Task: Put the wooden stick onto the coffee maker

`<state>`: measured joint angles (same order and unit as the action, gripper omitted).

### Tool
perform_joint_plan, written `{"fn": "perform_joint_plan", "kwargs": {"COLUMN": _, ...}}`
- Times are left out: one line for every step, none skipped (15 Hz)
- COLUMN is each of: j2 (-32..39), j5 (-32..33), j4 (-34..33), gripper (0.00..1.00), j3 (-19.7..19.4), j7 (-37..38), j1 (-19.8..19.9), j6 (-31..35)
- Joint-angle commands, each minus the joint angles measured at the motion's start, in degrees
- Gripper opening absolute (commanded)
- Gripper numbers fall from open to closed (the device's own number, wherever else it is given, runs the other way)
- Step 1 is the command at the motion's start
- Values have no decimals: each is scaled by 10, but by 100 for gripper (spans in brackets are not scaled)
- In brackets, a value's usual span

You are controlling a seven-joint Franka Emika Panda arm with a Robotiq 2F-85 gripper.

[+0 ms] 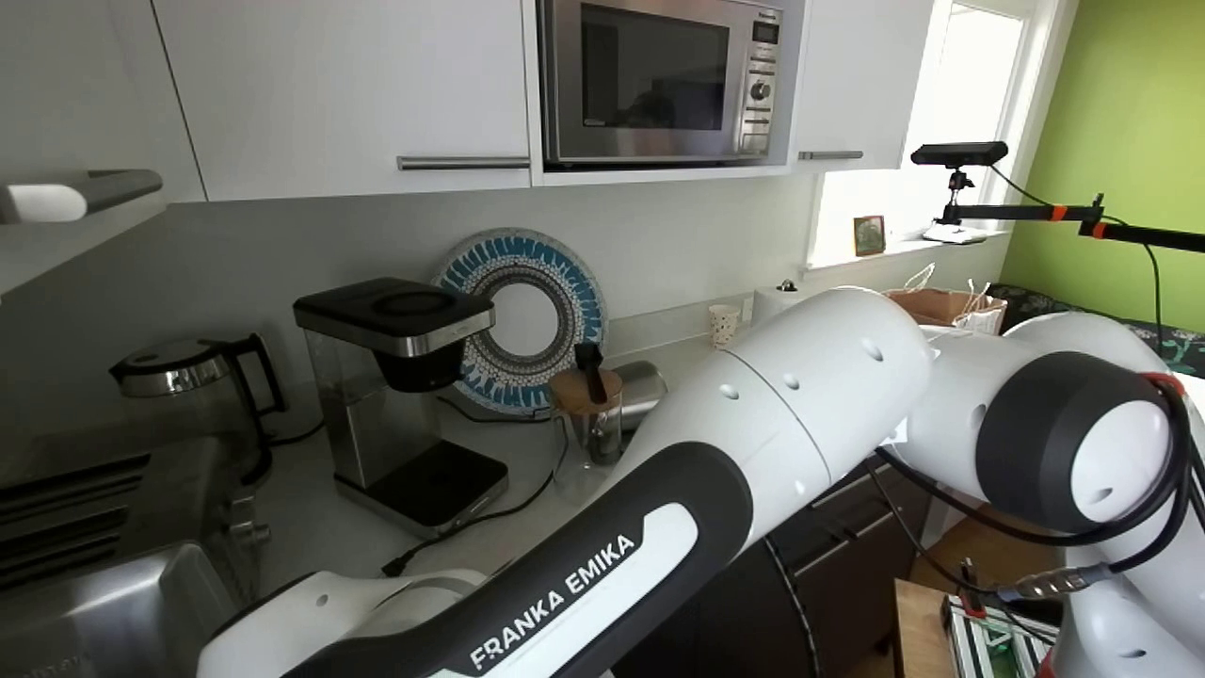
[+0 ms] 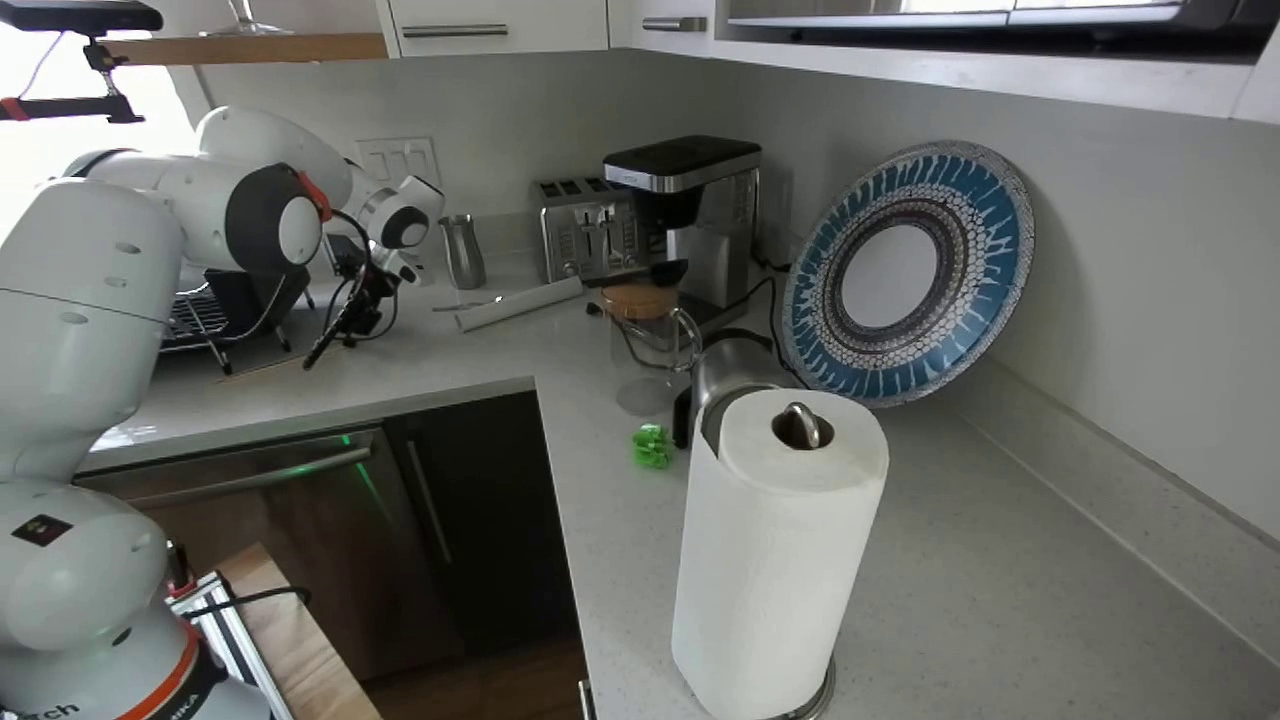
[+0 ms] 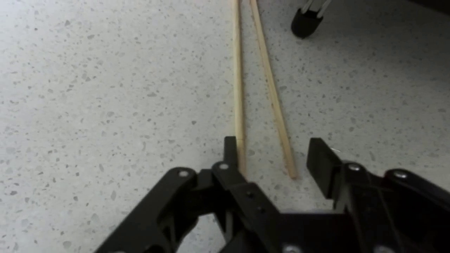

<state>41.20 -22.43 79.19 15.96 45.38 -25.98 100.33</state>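
Gripper (image 3: pixel 273 151) spread apart; two wooden sticks (image 3: pixel 239 88) on counter (image 3: pixel 123 88), ends seen between fingertips (image 3: pixel 230 151) (touch unclear). Coffee maker (image 1: pixel 388 424) near toaster (image 1: pixel 122 556).

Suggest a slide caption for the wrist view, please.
Open gripper near the ends of two wooden sticks on a speckled countertop.

Pincer (image 2: pixel 328 352) low at counter (image 2: pixel 440 350), near wire rack (image 2: pixel 203 325); coffee maker (image 2: pixel 712 215) beside toaster (image 2: pixel 590 235); paper-towel roll (image 2: pixel 775 570) upright.

Both exterior views share the coffee maker (image 1: pixel 391 414); the wrist view faces the counter (image 3: pixel 140 88), close.
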Motion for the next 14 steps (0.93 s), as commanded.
{"fn": "perform_joint_plan", "kwargs": {"j2": 19, "j5": -3, "j4": -26, "gripper": 24, "j3": -6, "j7": -1, "j1": -4, "j6": -23}}
{"fn": "perform_joint_plan", "kwargs": {"j2": 21, "j5": -4, "j4": -29, "gripper": 17, "j3": -7, "j7": 0, "j1": -4, "j6": -26}}
{"fn": "perform_joint_plan", "kwargs": {"j2": 23, "j5": -4, "j4": -32, "gripper": 8, "j3": -7, "j7": 0, "j1": -4, "j6": -29}}
{"fn": "perform_joint_plan", "kwargs": {"j2": 25, "j5": -4, "j4": -35, "gripper": 1, "j3": -7, "j7": 0, "j1": -4, "j6": -32}}
{"fn": "perform_joint_plan", "kwargs": {"j2": 26, "j5": -5, "j4": -37, "gripper": 0, "j3": -7, "j7": -1, "j1": -4, "j6": -34}}
{"fn": "perform_joint_plan", "kwargs": {"j2": 26, "j5": -7, "j4": -39, "gripper": 0, "j3": -7, "j7": -1, "j1": -4, "j6": -36}}
{"fn": "perform_joint_plan", "kwargs": {"j2": 26, "j5": -7, "j4": -41, "gripper": 3, "j3": -7, "j7": -1, "j1": -4, "j6": -36}}
{"fn": "perform_joint_plan", "kwargs": {"j2": 27, "j5": -8, "j4": -42, "gripper": 2, "j3": -7, "j7": -2, "j1": -3, "j6": -36}}
{"fn": "perform_joint_plan", "kwargs": {"j2": 26, "j5": -11, "j4": -41, "gripper": 0, "j3": -6, "j7": -4, "j1": -1, "j6": -36}}
{"fn": "perform_joint_plan", "kwargs": {"j2": 20, "j5": -15, "j4": -38, "gripper": 0, "j3": -5, "j7": -9, "j1": 2, "j6": -33}}
{"fn": "perform_joint_plan", "kwargs": {"j2": 13, "j5": -19, "j4": -31, "gripper": 1, "j3": -4, "j7": -14, "j1": 5, "j6": -27}}
{"fn": "perform_joint_plan", "kwargs": {"j2": 5, "j5": -20, "j4": -24, "gripper": 0, "j3": -4, "j7": -15, "j1": 8, "j6": -30}}
{"fn": "perform_joint_plan", "kwargs": {"j2": 3, "j5": -18, "j4": -24, "gripper": 0, "j3": -3, "j7": -19, "j1": 8, "j6": -39}}
{"fn": "perform_joint_plan", "kwargs": {"j2": -1, "j5": -13, "j4": -23, "gripper": 26, "j3": -3, "j7": -23, "j1": 4, "j6": -37}}
